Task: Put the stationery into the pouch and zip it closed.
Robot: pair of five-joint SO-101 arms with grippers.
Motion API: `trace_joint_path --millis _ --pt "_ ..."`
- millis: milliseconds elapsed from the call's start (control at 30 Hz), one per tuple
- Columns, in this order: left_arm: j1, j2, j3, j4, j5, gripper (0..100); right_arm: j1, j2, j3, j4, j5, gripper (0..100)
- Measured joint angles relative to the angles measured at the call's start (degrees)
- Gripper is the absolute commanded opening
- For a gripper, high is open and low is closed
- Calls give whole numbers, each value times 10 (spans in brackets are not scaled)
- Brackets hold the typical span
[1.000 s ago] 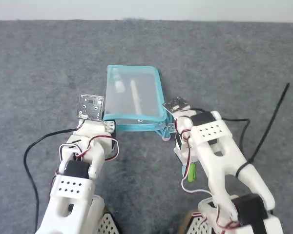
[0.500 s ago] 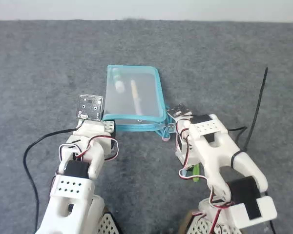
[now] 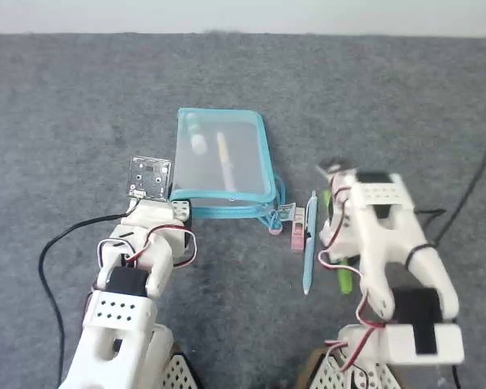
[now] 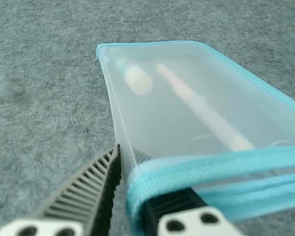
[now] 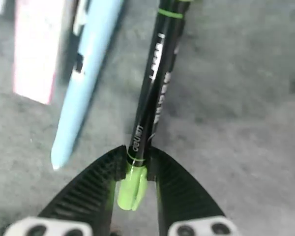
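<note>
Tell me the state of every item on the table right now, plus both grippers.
pouch: flat on the table, zip looks open, corner gripped.
pencil: inside the pouch.
white-capped stick: inside the pouch.
blue pen: loose on the table.
pink eraser: loose beside the blue pen.
black-and-green pen: clamped at its green end.
left gripper: shut on the pouch.
right gripper: shut on the black-and-green pen.
</note>
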Motion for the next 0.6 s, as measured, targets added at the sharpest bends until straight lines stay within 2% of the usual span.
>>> trace_joint_path --millis 133,233,400,600 --pt "0 0 0 0 0 12 2 -97 -69 98 28 7" --pt "0 0 0 0 0 12 -33 -193 -114 172 47 6" --pt "0 0 0 0 0 12 -164 -304 -142 236 48 6" --pt "0 0 0 0 0 12 -318 -293 -134 236 46 6"
